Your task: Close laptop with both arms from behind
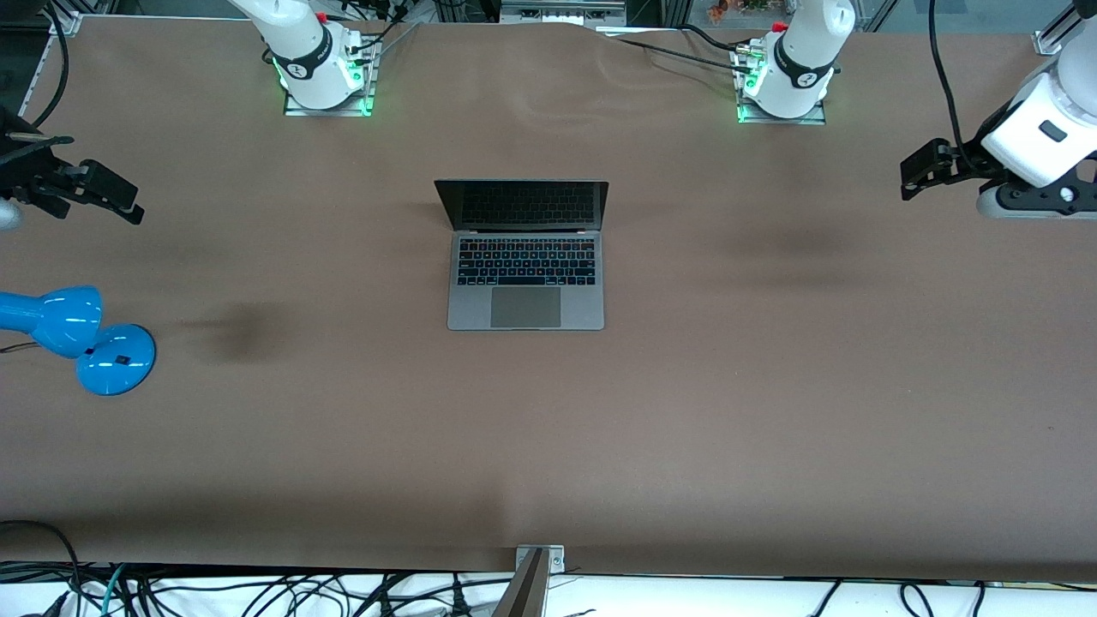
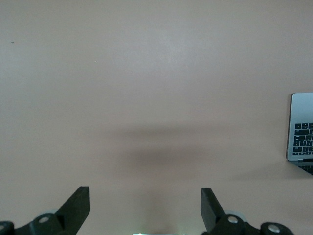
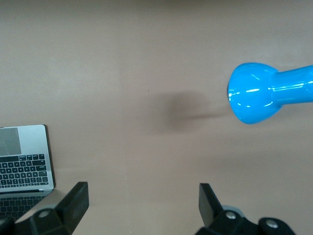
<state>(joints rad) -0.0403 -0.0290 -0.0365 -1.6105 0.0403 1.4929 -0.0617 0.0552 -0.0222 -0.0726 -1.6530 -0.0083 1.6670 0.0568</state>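
Note:
The space-grey laptop [image 1: 525, 257] stands open in the middle of the brown table, its dark screen upright on the side toward the robot bases. Its edge shows in the left wrist view [image 2: 302, 129] and its keyboard in the right wrist view [image 3: 24, 169]. My left gripper [image 1: 921, 167] hangs open and empty over the table at the left arm's end. My right gripper [image 1: 107, 193] hangs open and empty over the table at the right arm's end. Both are well away from the laptop. In the wrist views the left fingers [image 2: 78, 203] and right fingers [image 3: 76, 198] are spread wide over bare table.
A blue desk lamp [image 1: 81, 338] lies at the right arm's end of the table, nearer the front camera than my right gripper; its shade shows in the right wrist view [image 3: 252, 93]. The arm bases [image 1: 321, 73] [image 1: 784, 81] stand along the table's back edge.

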